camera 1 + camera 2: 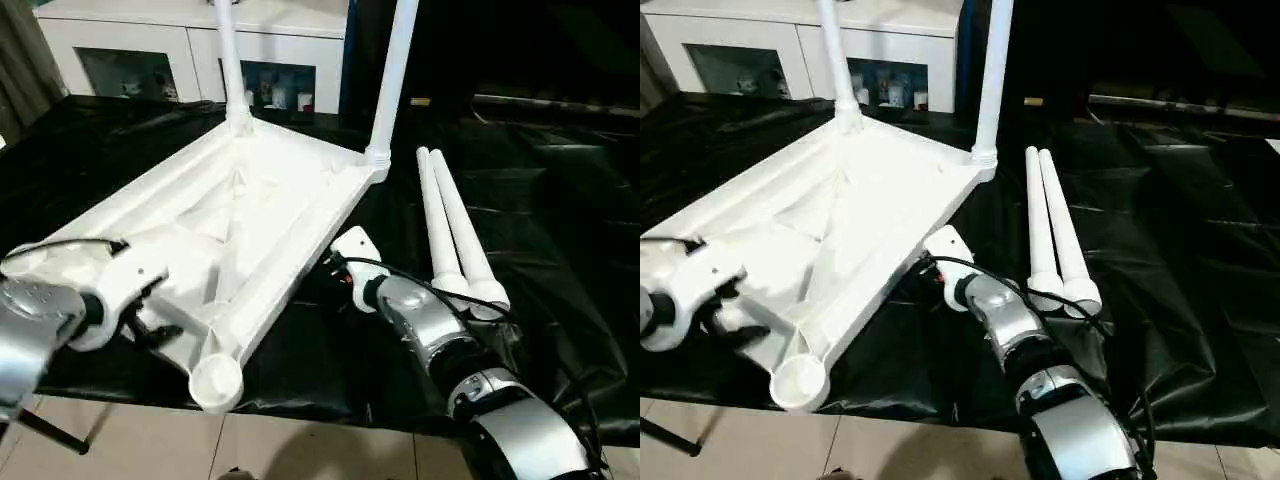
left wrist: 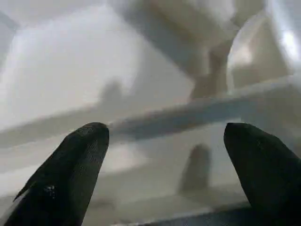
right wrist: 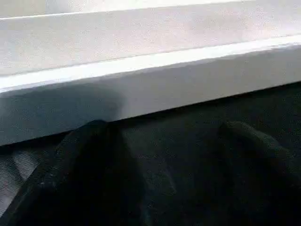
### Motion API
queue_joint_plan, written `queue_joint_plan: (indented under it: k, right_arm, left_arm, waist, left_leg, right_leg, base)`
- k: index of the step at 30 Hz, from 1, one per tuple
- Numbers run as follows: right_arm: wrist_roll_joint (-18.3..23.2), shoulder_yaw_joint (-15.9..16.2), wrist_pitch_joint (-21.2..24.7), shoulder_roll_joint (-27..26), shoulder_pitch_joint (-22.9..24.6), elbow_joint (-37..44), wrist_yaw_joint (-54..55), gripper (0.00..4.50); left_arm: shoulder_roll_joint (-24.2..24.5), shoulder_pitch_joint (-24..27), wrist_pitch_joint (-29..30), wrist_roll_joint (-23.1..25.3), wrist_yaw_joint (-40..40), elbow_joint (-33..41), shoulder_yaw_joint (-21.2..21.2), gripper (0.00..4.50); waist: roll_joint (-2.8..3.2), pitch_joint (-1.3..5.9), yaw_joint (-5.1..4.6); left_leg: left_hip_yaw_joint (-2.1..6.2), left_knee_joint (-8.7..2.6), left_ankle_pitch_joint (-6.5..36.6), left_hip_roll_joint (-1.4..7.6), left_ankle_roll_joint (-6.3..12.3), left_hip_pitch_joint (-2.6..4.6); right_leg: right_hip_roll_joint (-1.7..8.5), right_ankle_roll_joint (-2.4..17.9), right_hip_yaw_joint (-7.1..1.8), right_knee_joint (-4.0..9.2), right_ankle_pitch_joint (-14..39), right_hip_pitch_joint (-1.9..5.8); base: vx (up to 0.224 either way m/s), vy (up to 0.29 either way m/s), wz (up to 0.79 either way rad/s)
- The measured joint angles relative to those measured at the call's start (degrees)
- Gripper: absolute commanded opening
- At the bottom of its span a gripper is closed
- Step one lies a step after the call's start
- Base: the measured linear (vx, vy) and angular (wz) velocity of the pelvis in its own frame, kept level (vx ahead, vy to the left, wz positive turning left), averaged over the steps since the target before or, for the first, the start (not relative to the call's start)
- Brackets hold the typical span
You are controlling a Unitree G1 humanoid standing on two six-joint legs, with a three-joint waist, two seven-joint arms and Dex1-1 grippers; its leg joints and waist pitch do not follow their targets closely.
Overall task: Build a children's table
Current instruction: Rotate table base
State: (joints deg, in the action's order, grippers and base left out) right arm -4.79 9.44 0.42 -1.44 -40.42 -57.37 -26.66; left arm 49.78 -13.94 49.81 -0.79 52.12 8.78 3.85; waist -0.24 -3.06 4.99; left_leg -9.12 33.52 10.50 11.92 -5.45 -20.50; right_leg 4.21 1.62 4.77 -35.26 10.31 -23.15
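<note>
The children's table lies upside down on a black sheet: a white tabletop (image 1: pixel 270 200) with its ribbed underside up. Two white legs stand upright in its far corner sockets (image 1: pixel 228 60) (image 1: pixel 392 80). Two more legs (image 1: pixel 445 225) lie loose side by side to its right. The near corner socket (image 1: pixel 215 380) is empty. My left gripper (image 1: pixel 155 320) is open at the tabletop's near-left end, its black fingers (image 2: pixel 70 165) spread over a rib. My right gripper (image 3: pixel 164 129) is open low on the sheet, facing the tabletop's right long rim (image 3: pixel 150 84), close to it.
The black sheet (image 1: pixel 560 200) covers the work surface and ends near me, with tiled floor (image 1: pixel 130 440) below. A white glass-door cabinet (image 1: pixel 130 50) stands behind the far left. A thin black rod (image 1: pixel 50 435) crosses the floor at the lower left.
</note>
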Motion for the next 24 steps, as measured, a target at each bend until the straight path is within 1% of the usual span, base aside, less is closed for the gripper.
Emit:
queue_joint_plan:
  k: [4, 6, 7, 9, 11, 12, 14, 17, 20, 24]
  right_arm:
    - [0.0, 0.4, -0.2, -1.0, 0.0, 0.0, -0.3, 4.19]
    - [-0.1, 0.5, -0.7, -0.9, 0.0, 0.0, -0.3, 4.19]
    - [-0.1, 0.5, -0.7, -0.8, 0.0, 0.0, -0.3, 4.19]
    - [-0.1, 0.5, -0.8, -0.8, 0.0, 0.0, -0.3, 4.19]
    - [-0.2, 0.5, -0.9, -0.8, 0.0, 0.0, -0.3, 4.19]
    - [-0.2, 0.5, -0.9, -0.9, 0.0, 0.0, -0.3, 4.19]
    - [-0.3, 0.5, -0.9, -0.8, 0.0, 0.0, -0.3, 4.19]
    - [-0.3, 0.5, -1.0, -0.8, 0.0, 0.0, -0.2, 4.19]
    - [-0.4, 0.5, -1.0, -0.8, 0.0, 0.0, -0.1, 4.19]
    - [-0.4, 0.5, -1.0, -1.0, 0.0, 0.0, -0.1, 4.19]
  left_arm:
    - [2.0, -2.0, -1.1, 0.1, -1.3, 0.2, -2.5, 4.43]
    - [3.5, -2.3, -0.9, 0.6, -2.7, -1.4, -3.7, 4.43]
    - [4.4, -2.5, -0.8, 0.9, -3.4, -2.4, -4.5, 4.43]
    - [8.0, -2.4, -0.7, 2.2, -4.0, -4.2, -5.8, 4.43]
    - [12.7, -0.7, -1.5, 4.9, -4.0, -5.5, -5.7, 4.43]
    - [14.8, 1.0, -1.9, 6.2, -4.0, -5.9, -5.5, 4.43]
    - [17.5, 4.7, -2.4, 8.1, -3.7, -7.2, -4.2, 4.43]
    - [17.8, 8.8, -2.1, 8.3, -3.0, -7.1, -2.1, 4.43]
    - [16.6, 10.0, -0.6, 6.9, -2.1, -4.4, -1.0, 4.43]
    - [11.3, 10.8, 0.9, 3.0, -1.0, 1.3, -0.1, 4.43]
  waist:
    - [0.03, -0.01, -0.48]
    - [0.02, -0.01, -0.72]
    - [0.01, -0.01, -0.80]
    - [0.00, -0.02, -1.11]
    - [0.01, -0.02, -1.48]
    - [0.01, -0.02, -1.67]
    - [0.07, -0.06, -1.67]
    - [0.10, -0.08, -1.34]
    - [0.07, -0.13, -0.94]
    - [0.05, -0.13, -1.01]
  left_leg:
    - [0.00, 0.00, 0.0, -0.01, 0.00, 0.04]
    - [0.00, 0.00, 0.0, 0.00, 0.00, 0.04]
    - [0.01, 0.00, 0.0, 0.01, 0.00, 0.04]
    - [0.03, -0.01, 0.0, 0.01, 0.00, 0.03]
    - [0.04, 0.00, 0.0, 0.00, 0.00, 0.03]
    - [0.03, -0.02, 0.0, -0.01, 0.00, 0.01]
    - [0.03, -0.04, 0.0, -0.02, 0.01, 0.02]
    - [0.03, -0.04, 0.0, -0.01, 0.01, -0.04]
    - [0.03, 0.00, 0.0, -0.01, 0.01, -0.04]
    - [-0.04, 0.04, 0.0, -0.04, 0.01, 0.07]
  right_leg:
    - [0.00, 0.0, -0.02, -0.01, 0.0, 0.00]
    - [-0.02, 0.0, -0.01, -0.02, 0.0, 0.00]
    - [-0.03, 0.0, -0.01, -0.02, 0.0, 0.00]
    - [-0.05, 0.0, -0.01, 0.00, 0.0, -0.01]
    - [-0.04, 0.0, -0.03, 0.03, 0.0, 0.00]
    - [-0.04, -0.1, -0.04, 0.07, 0.0, -0.01]
    - [-0.03, -0.1, -0.08, 0.14, 0.1, -0.01]
    - [-0.04, -0.1, -0.07, 0.17, 0.1, -0.02]
    - [-0.04, -0.1, -0.07, 0.13, 0.1, -0.01]
    - [0.00, 0.0, -0.15, 0.03, 0.0, 0.03]
  base:
    - [0.000, 0.000, 0.00]
    - [0.000, 0.000, 0.00]
    - [0.000, 0.000, 0.00]
    - [0.000, 0.000, 0.00]
    - [0.000, 0.000, 0.00]
    - [0.000, 0.000, 0.00]
    - [0.000, 0.000, 0.00]
    - [0.000, 0.000, 0.00]
    - [0.000, 0.000, 0.00]
    - [0.000, 0.000, 0.00]
